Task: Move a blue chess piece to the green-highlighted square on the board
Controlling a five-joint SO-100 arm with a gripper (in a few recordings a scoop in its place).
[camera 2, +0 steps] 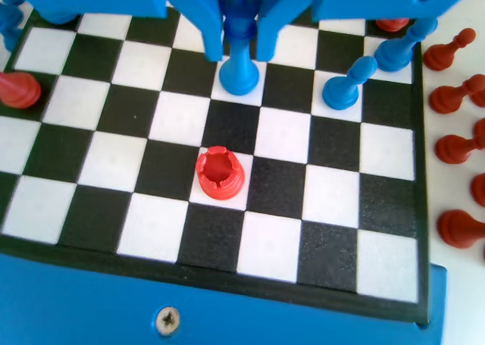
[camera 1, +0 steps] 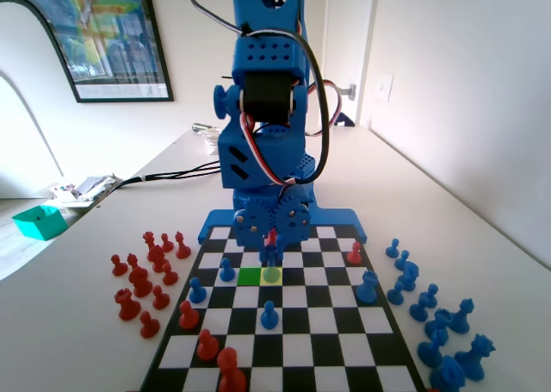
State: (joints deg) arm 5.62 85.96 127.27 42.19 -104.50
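**Blue chess piece gripped, one square short of green**

Blue chess piece [camera 2: 239, 57] stands between your fingers [camera 2: 209, 26]: in the wrist view the two jaws press its knob head from either side, while its flared base looks to be resting on a white square of the board [camera 2: 318, 201]. So the gripper [camera 2: 239, 45] is closed narrow on the piece, and the piece appears to be down rather than lifted, though you cannot be fully sure of that from here.

In the fixed view the gripper [camera 1: 272, 252] hangs low over the pale yellow square [camera 1: 272, 275], and the green-highlighted square [camera 1: 250, 276] lies just beside it to the left of that picture, bare. My reading is that you are at the grasp, with the carry not yet begun.

The next move calls for a small lift, a shift of one square sideways toward the green, then a straight lowering. Mind the red rook [camera 2: 220, 173] near the arm's end of the board, and the blue pawn [camera 1: 226, 270] next to the green square on its other side.

No brand, label or readable writing shows on the board, the pieces or the desk [camera 1: 482, 228].
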